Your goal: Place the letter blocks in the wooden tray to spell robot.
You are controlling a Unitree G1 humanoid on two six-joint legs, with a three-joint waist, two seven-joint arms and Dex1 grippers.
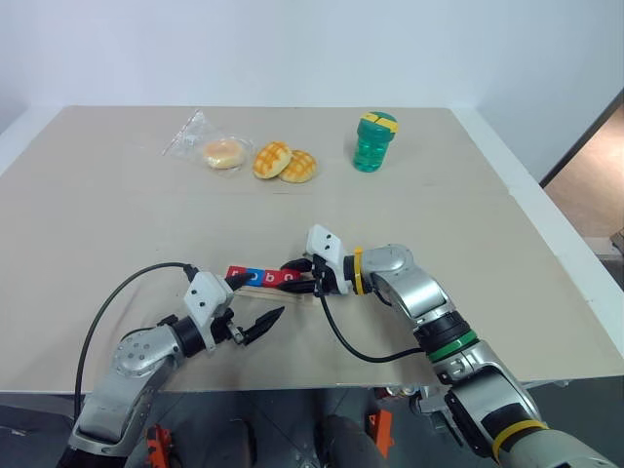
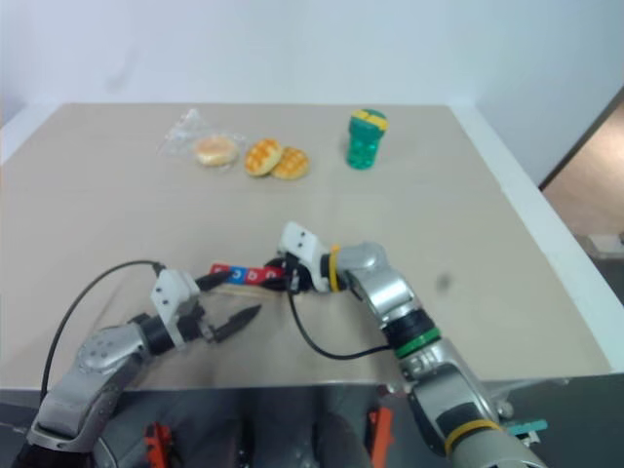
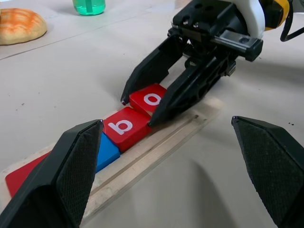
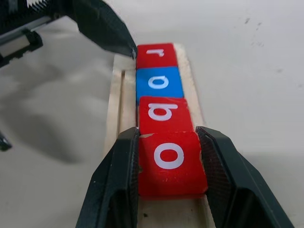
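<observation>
The wooden tray (image 4: 118, 95) lies near the table's front edge. In it stand three letter blocks in a row: a red r (image 4: 156, 54), a blue o (image 4: 158, 83) and a red b (image 4: 164, 114). A red o block (image 4: 170, 161) sits right after the b at the row's end, and my right gripper (image 1: 297, 275) is shut on its two sides. It looks slightly tilted over the tray. My left gripper (image 1: 263, 294) stands open at the tray's left end by the r block, with nothing between its fingers.
At the back of the table lie a bagged bun (image 1: 222, 153), two waffle-patterned buns (image 1: 285, 163) and a green jar with a yellow-green lid (image 1: 374, 141). The table's right edge (image 1: 546, 224) drops off to the floor.
</observation>
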